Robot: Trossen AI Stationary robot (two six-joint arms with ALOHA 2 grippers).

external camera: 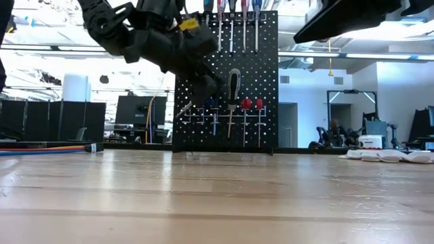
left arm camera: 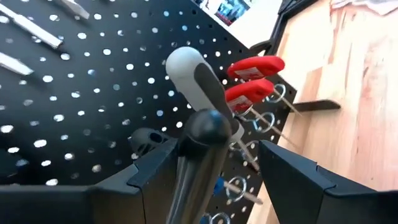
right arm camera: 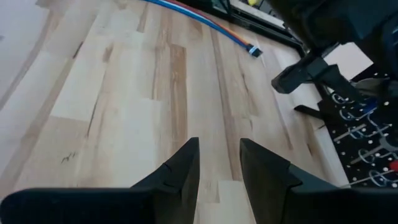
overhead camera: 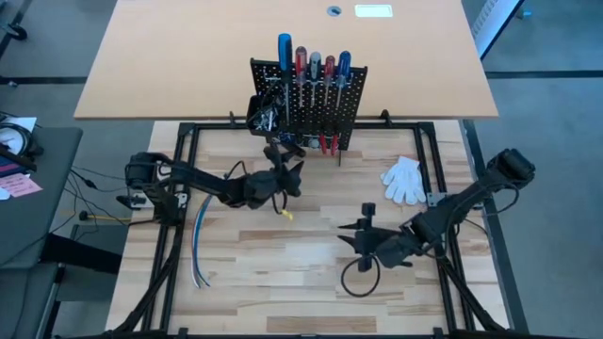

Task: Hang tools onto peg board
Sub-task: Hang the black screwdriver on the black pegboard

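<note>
The left tool has its open fingers around a black-and-grey-handled screwdriver right against the upright black perforated peg board. The right tool, fingers slightly spread and empty, hovers over the wooden table.

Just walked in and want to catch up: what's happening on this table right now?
The left gripper is up at the peg board, with a grey-and-black-handled screwdriver between its fingers, right in front of the board's lower hooks, beside two red-handled tools. Several screwdrivers already hang along the top. The right gripper waits over bare table, empty, fingers slightly apart. A white glove lies nearby.
</note>
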